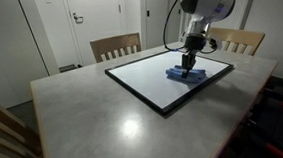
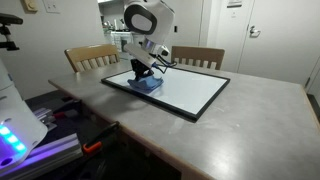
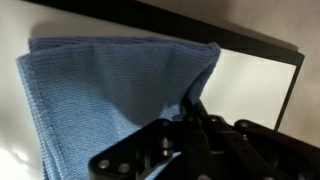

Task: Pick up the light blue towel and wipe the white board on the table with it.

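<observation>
We note the end effector point(image 1: 188, 64) clamped on the light blue towel point(image 1: 191, 74) atop the white board point(image 1: 152, 83); its thin pinch may slip.

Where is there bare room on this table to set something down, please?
Bare: the grey table in front of the black-framed white board, and the board's end away from the light blue towel. Crowded: the towel, under the gripper.
</observation>
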`<state>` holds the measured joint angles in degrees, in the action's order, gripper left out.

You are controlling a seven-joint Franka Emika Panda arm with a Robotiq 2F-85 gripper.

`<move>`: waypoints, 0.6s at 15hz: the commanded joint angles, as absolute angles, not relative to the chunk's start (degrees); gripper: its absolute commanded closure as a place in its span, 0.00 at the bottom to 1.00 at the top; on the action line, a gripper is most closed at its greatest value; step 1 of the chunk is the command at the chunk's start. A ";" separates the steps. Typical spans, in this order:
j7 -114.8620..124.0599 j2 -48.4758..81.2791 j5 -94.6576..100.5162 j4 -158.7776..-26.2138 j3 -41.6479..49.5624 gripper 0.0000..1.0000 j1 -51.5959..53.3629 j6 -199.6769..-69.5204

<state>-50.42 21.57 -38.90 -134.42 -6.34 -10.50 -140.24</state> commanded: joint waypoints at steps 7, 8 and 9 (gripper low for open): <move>-47.70 22.61 -39.97 -134.35 -8.56 0.99 -7.43 -140.89; -47.35 22.71 -40.06 -134.23 -8.86 0.99 -7.08 -140.99; -46.98 22.85 -40.09 -134.09 -9.12 0.99 -6.77 -141.08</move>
<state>-47.90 21.88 -38.90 -134.51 -8.32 -7.62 -140.29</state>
